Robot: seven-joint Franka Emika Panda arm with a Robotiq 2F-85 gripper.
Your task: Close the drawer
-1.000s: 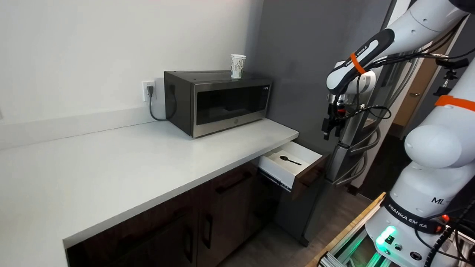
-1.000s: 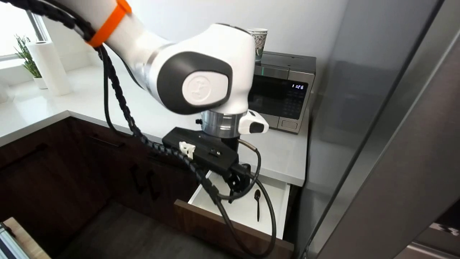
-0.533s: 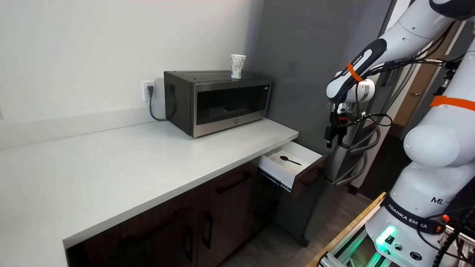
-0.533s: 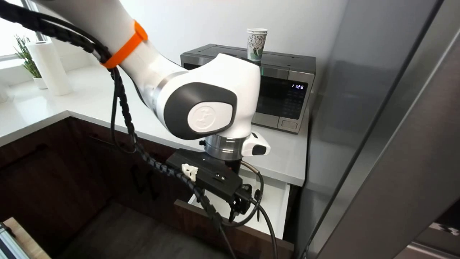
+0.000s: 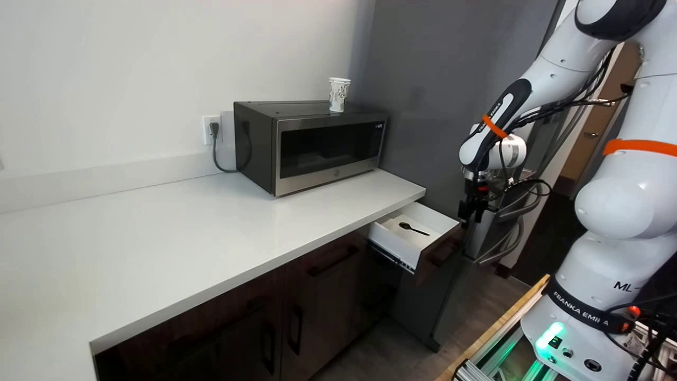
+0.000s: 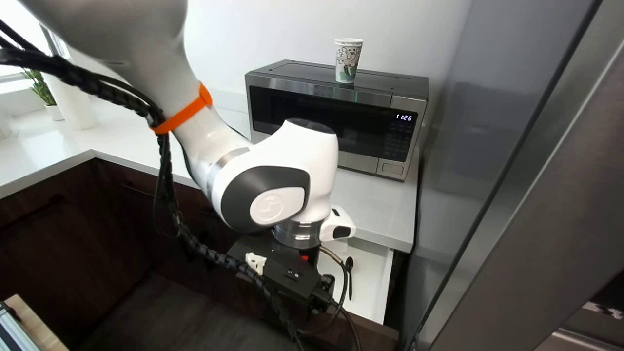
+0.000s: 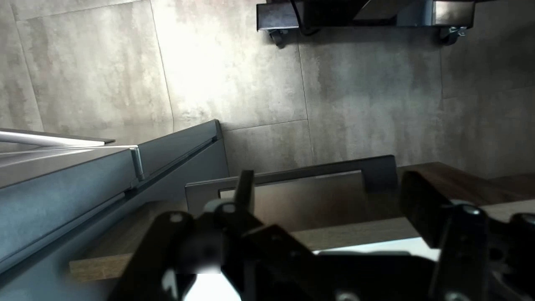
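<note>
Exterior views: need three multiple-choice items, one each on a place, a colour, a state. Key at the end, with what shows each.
1. Where do the stacked cups stand?
A) On the floor
B) On top of the microwave
C) On the counter

2. What colour is the spoon?
A) White
B) Red
C) Black

3. What state is the drawer in?
A) Pulled open
B) Pushed fully shut
C) Taken out and lying on the floor

Key:
1: B, both exterior views show the cups standing on its top.
2: C, it shows black against the drawer's white bottom.
3: A, its white inside lies exposed in both exterior views.
</note>
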